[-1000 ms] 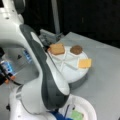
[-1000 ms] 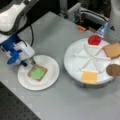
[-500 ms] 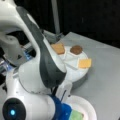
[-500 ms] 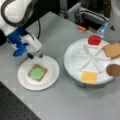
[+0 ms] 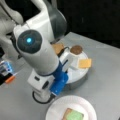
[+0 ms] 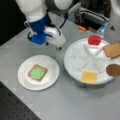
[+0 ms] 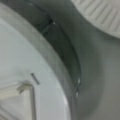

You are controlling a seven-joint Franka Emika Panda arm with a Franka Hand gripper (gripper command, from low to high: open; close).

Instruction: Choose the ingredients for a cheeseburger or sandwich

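Observation:
On the white paper plate [image 6: 23, 81] at a front view's left lies a toast square with a green lettuce piece [image 6: 37, 73] on top; the same stack [image 5: 73, 115] shows in both front views. The white divided tray [image 6: 75, 62] holds a red tomato disc [image 6: 94, 40], a second toast square [image 6: 112, 50], a dark brown patty [image 6: 113, 70] and a yellow cheese square [image 6: 89, 77]. My gripper [image 6: 59, 47] hangs between the plate and the tray, just off the tray's left rim, with nothing visibly in it. The wrist view shows the tray's rim [image 7: 50, 82] and part of its dividers, the table and the plate's edge [image 7: 105, 17].
My arm's white and blue body [image 5: 42, 57] fills much of a front view and hides part of the tray. An orange item [image 6: 81, 28] and some blue equipment [image 6: 103, 29] sit behind the tray. A dark perforated board [image 6: 15, 107] borders the table at the bottom left.
The gripper has moved from over the paper plate to the right, toward the divided tray. The toast with lettuce stays on the plate.

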